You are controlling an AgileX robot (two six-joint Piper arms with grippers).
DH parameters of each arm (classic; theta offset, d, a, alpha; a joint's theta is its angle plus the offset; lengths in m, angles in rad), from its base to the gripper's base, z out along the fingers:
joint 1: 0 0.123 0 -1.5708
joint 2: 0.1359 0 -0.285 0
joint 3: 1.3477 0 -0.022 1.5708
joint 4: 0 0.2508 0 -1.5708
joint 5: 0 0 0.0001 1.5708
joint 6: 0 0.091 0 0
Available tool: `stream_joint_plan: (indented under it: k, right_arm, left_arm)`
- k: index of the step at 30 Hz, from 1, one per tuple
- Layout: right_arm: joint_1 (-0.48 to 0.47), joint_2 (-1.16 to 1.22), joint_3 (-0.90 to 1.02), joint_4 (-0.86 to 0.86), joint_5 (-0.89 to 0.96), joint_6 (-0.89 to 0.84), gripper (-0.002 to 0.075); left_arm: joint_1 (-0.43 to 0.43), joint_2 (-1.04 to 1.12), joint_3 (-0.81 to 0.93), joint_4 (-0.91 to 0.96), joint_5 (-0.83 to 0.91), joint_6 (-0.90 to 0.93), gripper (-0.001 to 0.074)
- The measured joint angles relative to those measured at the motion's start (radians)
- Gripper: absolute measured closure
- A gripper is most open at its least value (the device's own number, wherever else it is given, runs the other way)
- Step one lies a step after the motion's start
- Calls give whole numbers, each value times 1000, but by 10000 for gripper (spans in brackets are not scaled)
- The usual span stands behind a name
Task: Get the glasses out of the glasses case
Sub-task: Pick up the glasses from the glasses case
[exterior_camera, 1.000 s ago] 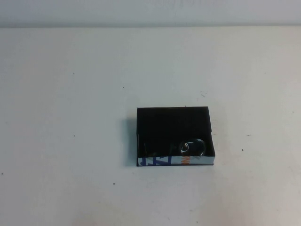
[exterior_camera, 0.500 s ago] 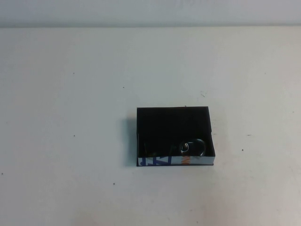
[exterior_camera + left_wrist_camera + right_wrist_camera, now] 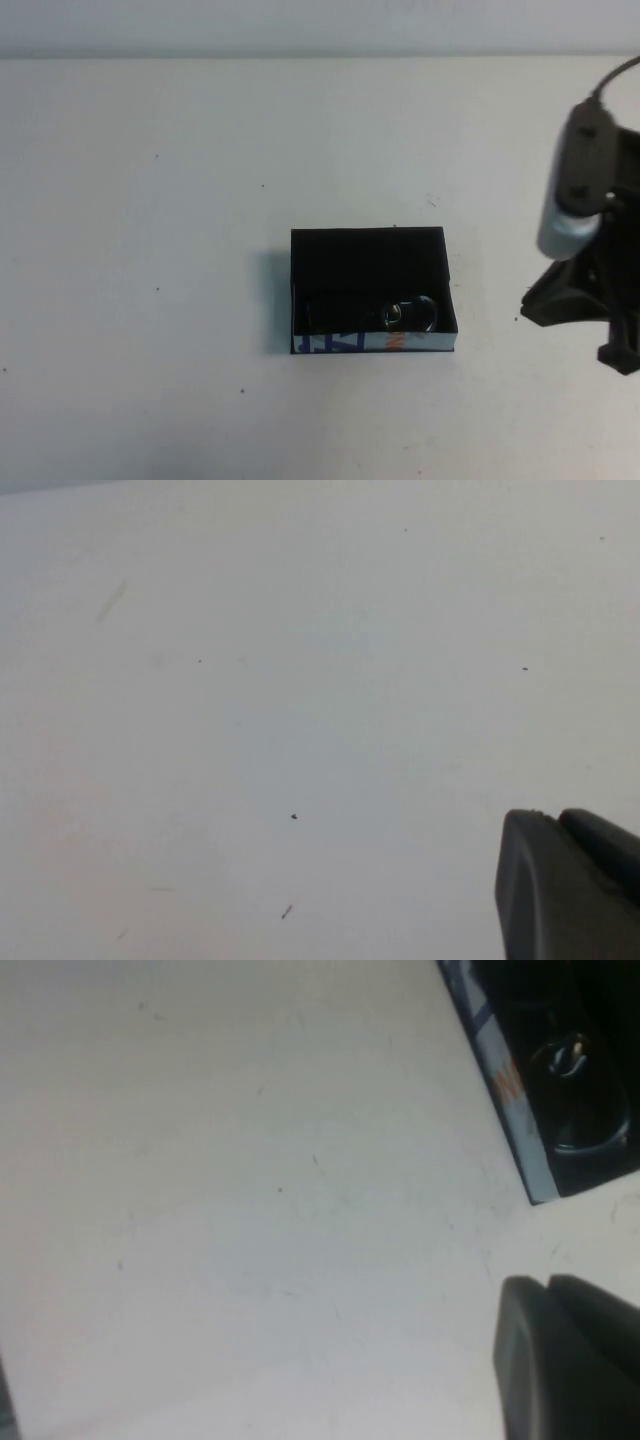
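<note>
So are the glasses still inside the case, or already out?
Inside. The glasses lie in the open glasses case, by its lettered wall. The right gripper hangs beside the case; the left gripper is elsewhere over bare table.

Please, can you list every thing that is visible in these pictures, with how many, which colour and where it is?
case: one, black inside with a white-blue near side bearing blue and orange letters, open, on the table a little right of centre.
glasses: one pair, dark frame with clear lenses, lying inside the case along its near side.
table: one, white with small dark specks, under everything.
right claw: one, black, at the right edge of the high view, to the right of the case and apart from it.
left claw: one, black, seen only in the left wrist view, above bare table.
</note>
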Motion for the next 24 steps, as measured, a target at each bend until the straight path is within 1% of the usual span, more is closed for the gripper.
stream_joint_plan:
  k: [4,7,13,24]
  right_arm:
    - [59,148,-83,-62,10,-96,744]
    - [80,238,-135,-78,10,-120,744]
    - [124,379,-236,-112,10,-129,740]
    - [231,563,-386,-260,10,-122,726]
  left_arm:
    - [0,0,0,0,0,0,739]
    - [0,0,0,0,0,0,739]
    - [0,0,0,0,0,0,739]
    - [0,0,0,0,0,0,740]
